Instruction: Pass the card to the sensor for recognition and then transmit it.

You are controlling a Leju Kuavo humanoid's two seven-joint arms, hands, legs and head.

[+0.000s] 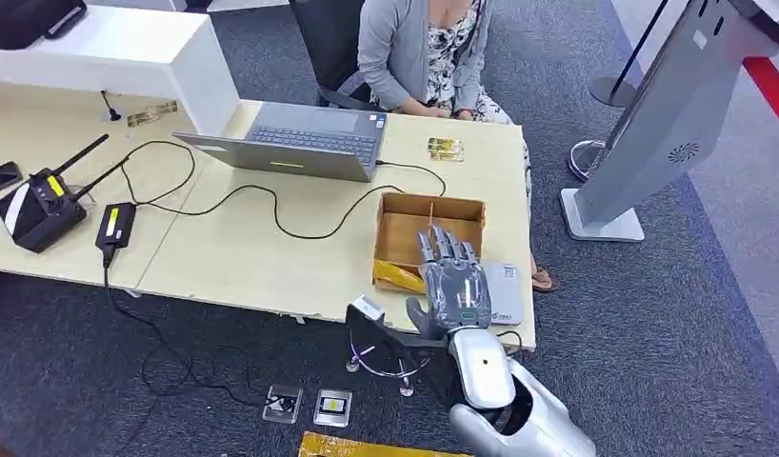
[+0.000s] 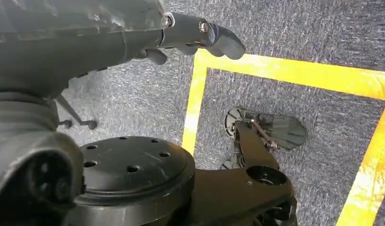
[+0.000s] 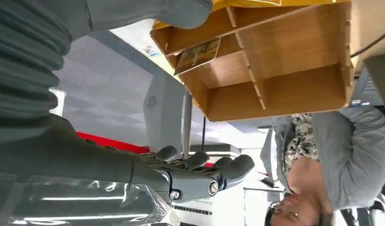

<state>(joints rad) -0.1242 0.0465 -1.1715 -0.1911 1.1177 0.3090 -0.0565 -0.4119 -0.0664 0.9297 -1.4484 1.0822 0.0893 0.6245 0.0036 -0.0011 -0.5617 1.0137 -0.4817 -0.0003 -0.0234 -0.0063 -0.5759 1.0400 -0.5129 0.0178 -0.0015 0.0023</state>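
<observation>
Right hand (image 1: 450, 281) hovers with fingers spread wide, holding nothing, over the box (image 1: 405, 228) on the bench (image 1: 252, 257). One card (image 3: 197, 54) lies inside the box. Left hand (image 2: 190, 35) hangs over carpet, grip unclear.

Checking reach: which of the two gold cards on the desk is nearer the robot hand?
The gold card right of the laptop, beyond the cardboard box; the other card lies far left, by the white riser.
</observation>
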